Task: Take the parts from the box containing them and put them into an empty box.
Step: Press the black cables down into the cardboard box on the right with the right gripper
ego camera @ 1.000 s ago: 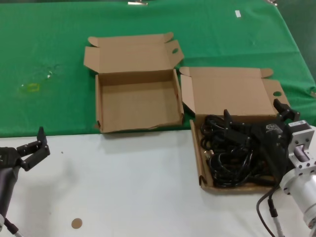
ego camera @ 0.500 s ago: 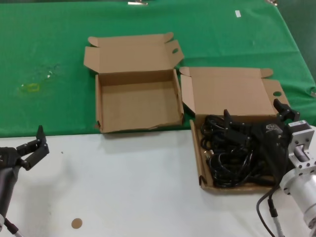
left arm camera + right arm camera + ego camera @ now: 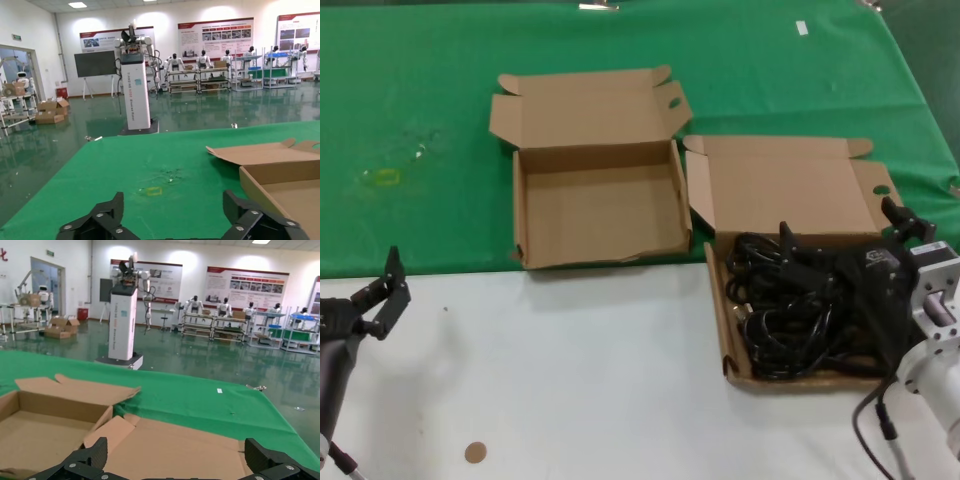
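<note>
In the lower right of the head view, the right gripper point(image 3: 840, 240) hangs over the shallow box point(image 3: 731, 325) with its two black fingers spread wide, one at the tangle's upper left, the other out past the lid's right flap; nothing is between them. The black power cords point(image 3: 790, 320) lie heaped inside this box, filling most of its floor. Its lid stands open behind, over the green cloth point(image 3: 420, 120). To the left of it, in the upper middle of the frame, the taller box point(image 3: 600, 215) sits open on the cloth with only bare cardboard inside, just beside the shallow box. At the lower left edge, the left gripper point(image 3: 382, 292) hovers over the white table point(image 3: 570, 380), jaws parted and holding nothing, well apart from both boxes.

In the left wrist view, the left gripper's fingertips point(image 3: 107, 212) stand wide apart at the bottom, with a corner of the taller box at lower right.

In the right wrist view, the right gripper's two fingertips point(image 3: 87, 455) show far apart at the bottom corners, the open lid of the shallow box between them and the taller box at the left.
</note>
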Controlling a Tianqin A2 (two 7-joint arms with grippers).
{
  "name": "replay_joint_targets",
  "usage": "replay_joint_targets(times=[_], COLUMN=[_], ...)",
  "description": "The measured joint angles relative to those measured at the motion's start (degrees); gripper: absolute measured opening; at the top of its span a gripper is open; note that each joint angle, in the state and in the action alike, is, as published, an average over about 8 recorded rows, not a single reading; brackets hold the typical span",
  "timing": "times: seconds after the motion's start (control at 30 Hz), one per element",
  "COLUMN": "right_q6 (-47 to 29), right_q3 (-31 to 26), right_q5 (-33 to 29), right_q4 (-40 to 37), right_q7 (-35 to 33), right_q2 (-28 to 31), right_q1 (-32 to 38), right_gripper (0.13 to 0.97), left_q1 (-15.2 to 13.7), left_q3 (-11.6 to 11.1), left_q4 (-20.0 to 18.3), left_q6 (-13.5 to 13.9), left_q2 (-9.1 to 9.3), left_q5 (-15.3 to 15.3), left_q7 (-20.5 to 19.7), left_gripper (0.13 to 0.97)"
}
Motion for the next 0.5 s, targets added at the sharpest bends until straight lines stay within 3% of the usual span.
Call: replay_joint_targets(times=[0.1, 0.3, 0.5], right_q6=[2.1, 3.7, -1.0], right_q3=[-3.2, -10.4, -16.8], right_q5=[3.7, 9.8, 9.9], right_q4=[0.6, 2.0, 2.1], right_q7=[-0.7, -2.0, -2.0], right_q2=[4.4, 15.7, 27.6], right_q1=[0.5, 3.0, 7.9], right_gripper=[0.966, 0.966, 0.966], left_q1=[0.0, 0.0, 0.0], left_q3=[0.0, 0.0, 0.0], left_q4=[0.0, 0.0, 0.0], left_q6=[0.0, 0.0, 0.0], left_q2=[0.0, 0.0, 0.0], left_q5=[0.0, 0.0, 0.0], left_q7=[0.0, 0.0, 0.0], left_gripper=[0.748, 0.589, 0.46])
